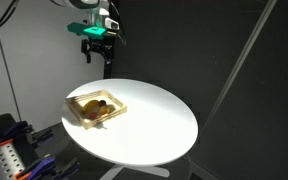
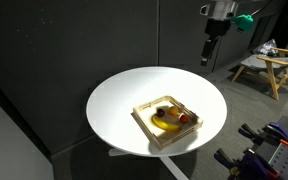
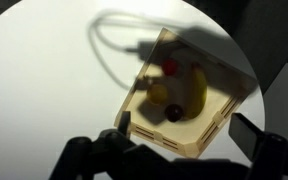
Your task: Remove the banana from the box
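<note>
The banana (image 1: pixel 101 113) lies in the box (image 1: pixel 78 103), a shallow light-wood tray on the round white table (image 1: pixel 159 130), and shows in both exterior views. In an exterior view it lies (image 2: pixel 165 125) at the near side of the box (image 2: pixel 144 117). The wrist view looks down on the banana (image 3: pixel 195 90) in the box (image 3: pixel 219 122), beside a yellow round item (image 3: pixel 157 95), a red one (image 3: pixel 170 68) and a dark one (image 3: pixel 174 113). My gripper (image 1: pixel 99 50) hangs open and empty high above the table's far edge, well clear of the box. It also shows in an exterior view (image 2: pixel 210 52) and in the wrist view (image 3: pixel 184 150).
The table top (image 2: pixel 119 100) is bare around the box. A wooden chair (image 2: pixel 266 62) stands beyond the table. Blue and red equipment sits low beside it (image 1: pixel 6 150) (image 2: pixel 269 150). Dark panels stand behind.
</note>
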`<action>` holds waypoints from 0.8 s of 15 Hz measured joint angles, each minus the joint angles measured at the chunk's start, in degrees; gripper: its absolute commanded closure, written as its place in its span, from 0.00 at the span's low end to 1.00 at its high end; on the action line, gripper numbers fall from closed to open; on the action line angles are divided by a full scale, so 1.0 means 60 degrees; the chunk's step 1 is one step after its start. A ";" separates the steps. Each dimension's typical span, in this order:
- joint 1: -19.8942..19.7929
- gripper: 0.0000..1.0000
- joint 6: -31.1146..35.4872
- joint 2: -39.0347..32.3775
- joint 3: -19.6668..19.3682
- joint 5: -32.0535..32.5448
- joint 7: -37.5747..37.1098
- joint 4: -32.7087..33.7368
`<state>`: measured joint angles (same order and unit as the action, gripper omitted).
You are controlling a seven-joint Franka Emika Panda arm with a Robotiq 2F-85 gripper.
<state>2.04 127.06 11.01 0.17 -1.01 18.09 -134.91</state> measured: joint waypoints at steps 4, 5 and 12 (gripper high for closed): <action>0.0033 0.00 0.0383 -0.0538 0.0166 0.0239 -0.0216 -0.0076; 0.0038 0.00 0.0427 -0.0679 0.0212 0.0296 -0.0295 -0.0080; 0.0252 0.00 0.0786 -0.1687 0.0626 0.0762 -0.1439 -0.0084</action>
<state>3.55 131.77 0.89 3.93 3.56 9.45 -135.41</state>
